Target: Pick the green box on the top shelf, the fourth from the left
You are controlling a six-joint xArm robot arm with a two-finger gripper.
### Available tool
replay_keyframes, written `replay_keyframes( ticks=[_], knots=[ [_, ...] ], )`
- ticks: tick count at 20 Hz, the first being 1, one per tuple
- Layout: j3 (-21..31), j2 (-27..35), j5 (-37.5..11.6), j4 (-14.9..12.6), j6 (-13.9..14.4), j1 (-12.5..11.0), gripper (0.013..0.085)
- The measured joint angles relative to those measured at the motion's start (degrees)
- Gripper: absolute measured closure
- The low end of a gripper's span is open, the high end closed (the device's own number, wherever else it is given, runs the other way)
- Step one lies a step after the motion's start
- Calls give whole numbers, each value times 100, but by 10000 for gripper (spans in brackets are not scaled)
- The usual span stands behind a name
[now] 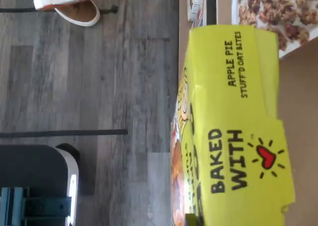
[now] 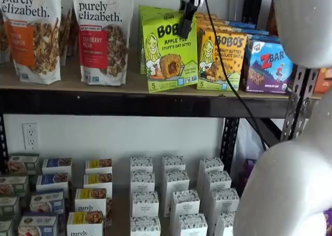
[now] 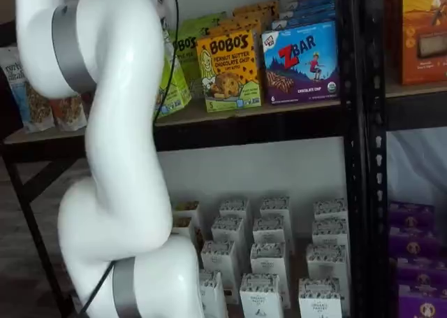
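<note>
The green box (image 2: 168,54), a lime Bobo's Apple Pie carton, stands at the front of the top shelf (image 2: 104,86), slightly tilted and ahead of the green cartons behind it. My gripper (image 2: 185,22) comes down from above, its black fingers shut on the box's top edge. Close up in the wrist view, the green box (image 1: 233,136) shows its yellow-green panel reading "BAKED WITH" and "APPLE PIE", with grey floor beyond. In a shelf view, my white arm hides most of the green box (image 3: 174,87).
Two Purely Elizabeth granola bags (image 2: 101,33) stand to the left of the box. A yellow-orange Bobo's box (image 2: 220,59) and a blue Zbar box (image 2: 270,65) stand to its right. Several small white cartons (image 2: 176,194) fill the lower shelf. A black upright (image 2: 298,101) stands at the right.
</note>
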Motion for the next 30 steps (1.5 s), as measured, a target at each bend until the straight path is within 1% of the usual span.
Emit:
replay_keyframes(
  ticks=[7, 15, 22, 30],
  knots=[
    [189, -264, 165, 19, -10, -33, 730],
    [621, -763, 144, 7, 25, -7, 730],
    [926, -1113, 232, 19, 26, -22, 730],
    [1458, -1566, 220, -69, -33, -46, 730]
  ],
)
